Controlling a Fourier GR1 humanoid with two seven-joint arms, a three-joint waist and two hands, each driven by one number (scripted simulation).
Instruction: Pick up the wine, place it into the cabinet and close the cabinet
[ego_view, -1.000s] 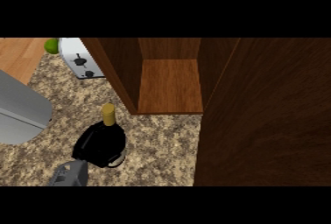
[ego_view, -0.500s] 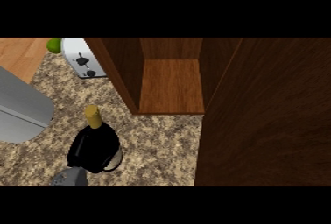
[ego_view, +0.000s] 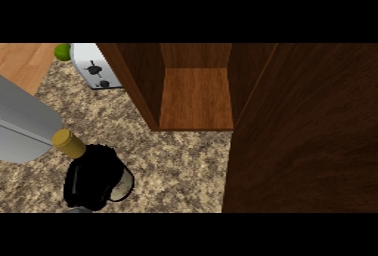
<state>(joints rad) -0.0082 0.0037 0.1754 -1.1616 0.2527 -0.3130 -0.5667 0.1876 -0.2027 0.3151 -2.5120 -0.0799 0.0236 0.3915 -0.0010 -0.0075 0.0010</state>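
Wine in hand, cabinet standing open

Cabinet (ego_view: 196, 95) fills the upper middle and right of the head view — its dark door (ego_view: 303, 135) swung out wide at the right, its bare wooden shelf open to view. Speckled granite worktop (ego_view: 177, 160) spreads below and to the left of it. A large grey body (ego_view: 22, 125) sits at the left edge; what it is cannot be told from here. A white toaster (ego_view: 96, 72) stands at the back beside the cabinet's left wall, a green fruit (ego_view: 63, 51) just behind it.

At the lower left, the left hand (ego_view: 92, 182) is curled round the wine (ego_view: 71, 143) — the bottle's black body and gold-capped neck show above the grey fingers, tilted up and to the left, well apart from the cabinet opening. The right hand does not show.
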